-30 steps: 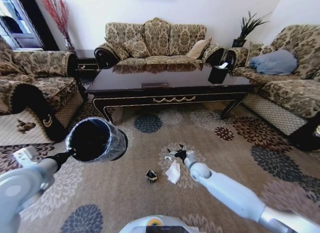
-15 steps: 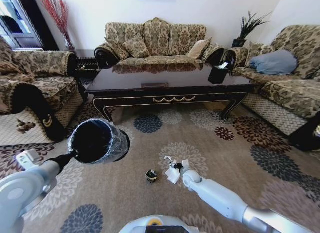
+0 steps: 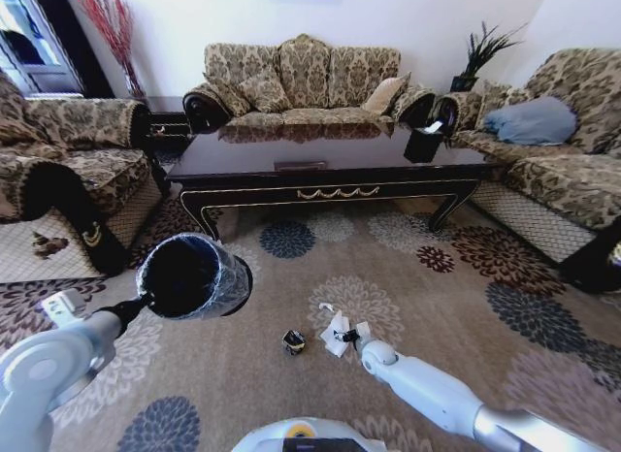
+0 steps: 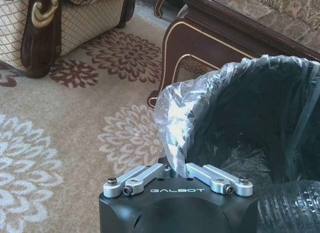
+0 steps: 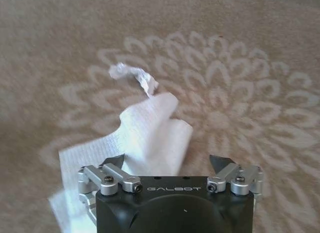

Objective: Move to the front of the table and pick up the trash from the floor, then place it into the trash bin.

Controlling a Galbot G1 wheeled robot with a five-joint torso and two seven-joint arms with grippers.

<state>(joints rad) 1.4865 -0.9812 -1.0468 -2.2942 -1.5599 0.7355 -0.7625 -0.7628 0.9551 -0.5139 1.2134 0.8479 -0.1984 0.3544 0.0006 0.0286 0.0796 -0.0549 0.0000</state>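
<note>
The right gripper [image 5: 169, 165] hangs low over the carpet [image 3: 437, 306] with its fingers spread wide apart; the white paper tissue [image 5: 145, 138] lies directly beneath and between them, not yet gripped — a stance that looks set for closing on it. A small crumpled scrap [image 5: 131, 73] lies just beyond the tissue, and a dark lump [image 3: 293, 341] sits on the floor a little to the gripper's left. The left gripper [image 4: 174, 169] is clamped on the lined rim of the trash bin [image 3: 192, 275], holding it tilted off the floor with its mouth open toward the litter — probably so drops are short. Farther off stands the table [image 3: 320, 171].
</note>
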